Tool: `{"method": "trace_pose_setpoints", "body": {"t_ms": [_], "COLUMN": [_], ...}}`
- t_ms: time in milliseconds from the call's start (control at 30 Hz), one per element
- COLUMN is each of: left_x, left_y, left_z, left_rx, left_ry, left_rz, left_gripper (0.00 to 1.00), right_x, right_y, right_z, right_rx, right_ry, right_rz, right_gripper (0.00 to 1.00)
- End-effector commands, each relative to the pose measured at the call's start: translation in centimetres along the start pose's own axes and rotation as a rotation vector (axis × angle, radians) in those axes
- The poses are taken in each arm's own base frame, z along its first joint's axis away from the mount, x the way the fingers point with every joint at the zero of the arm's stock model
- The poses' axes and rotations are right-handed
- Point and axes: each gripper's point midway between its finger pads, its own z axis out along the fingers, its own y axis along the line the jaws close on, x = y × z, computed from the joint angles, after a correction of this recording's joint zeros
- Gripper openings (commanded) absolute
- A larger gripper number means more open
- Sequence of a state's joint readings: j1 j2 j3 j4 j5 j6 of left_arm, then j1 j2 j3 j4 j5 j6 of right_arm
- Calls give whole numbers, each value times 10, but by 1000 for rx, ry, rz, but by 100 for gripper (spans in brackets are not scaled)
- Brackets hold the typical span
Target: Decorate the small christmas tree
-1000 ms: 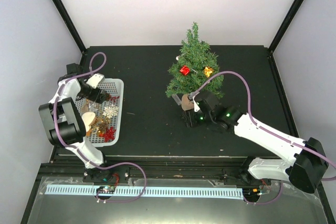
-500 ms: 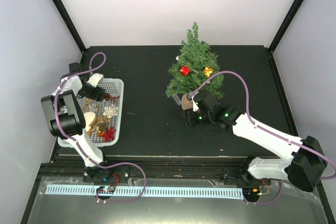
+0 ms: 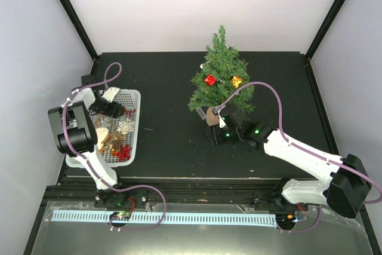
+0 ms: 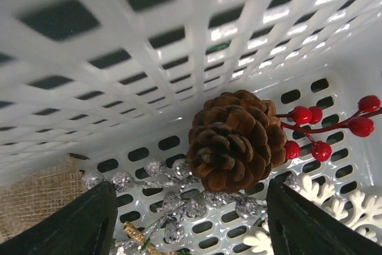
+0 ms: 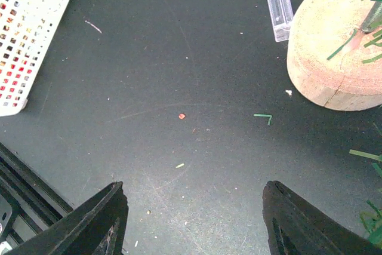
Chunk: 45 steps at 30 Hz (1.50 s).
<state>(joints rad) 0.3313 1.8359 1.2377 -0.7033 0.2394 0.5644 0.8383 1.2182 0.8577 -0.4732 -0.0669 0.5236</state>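
1. Black table (image 3: 167, 88) has walls at the back and both sides. A white tray (image 3: 136, 125) lies along its left edge, with a broad bare strip between tray and tree.
2. Inside the tray, the left gripper (image 4: 191, 219) is spread wide and holds nothing; one pine cone (image 4: 233, 141) lies just ahead.
3. One small christmas tree (image 3: 219, 73) stands upright, rear centre-right. It is bushy green with a tan stump base (image 5: 334, 46) and carries two baubles: one red ornament (image 3: 209, 80), one gold ornament (image 3: 236, 81).
4. Beside the stump, the right gripper (image 5: 194, 219) hangs low, spread wide and empty.
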Motion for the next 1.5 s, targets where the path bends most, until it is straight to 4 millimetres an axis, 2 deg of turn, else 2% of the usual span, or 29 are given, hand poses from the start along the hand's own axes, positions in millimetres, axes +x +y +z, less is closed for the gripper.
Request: {"method": "trace_pose_setpoints", "body": {"t_ms": [0,167,400,967,1267,1300,1400,1467], "left_x": [8,10,6,6,9,12,19,25], "left_y": [-10,-9,-13,-29,-40,-41,-49,-52], "left_z": [13,19,13,-25,-37,-34,-24,-17], "left_rx": [53,53,71,84,95,93,82,58], "left_ry": [27,33,16,-17,-28,-17,17,35], "left_rz": [-9,-9,-8,27,47,56,100,143], "left_gripper": [66,58,41,2,2,6,33,45], "right_x": [-1,0,2,7,10,10,11,10], "right_y": [4,3,0,-4,-6,-5,-5,-5], "right_z": [2,2,3,1,-1,-1,0,0], "right_rx": [-16,-17,-8,-3,-3,-4,-6,-6], "right_ry": [-10,-10,-9,-19,-21,-20,-14,-16], "right_rz": [3,5,10,23,24,23,21,22], "right_gripper": [63,63,63,63,63,63,63,63]}}
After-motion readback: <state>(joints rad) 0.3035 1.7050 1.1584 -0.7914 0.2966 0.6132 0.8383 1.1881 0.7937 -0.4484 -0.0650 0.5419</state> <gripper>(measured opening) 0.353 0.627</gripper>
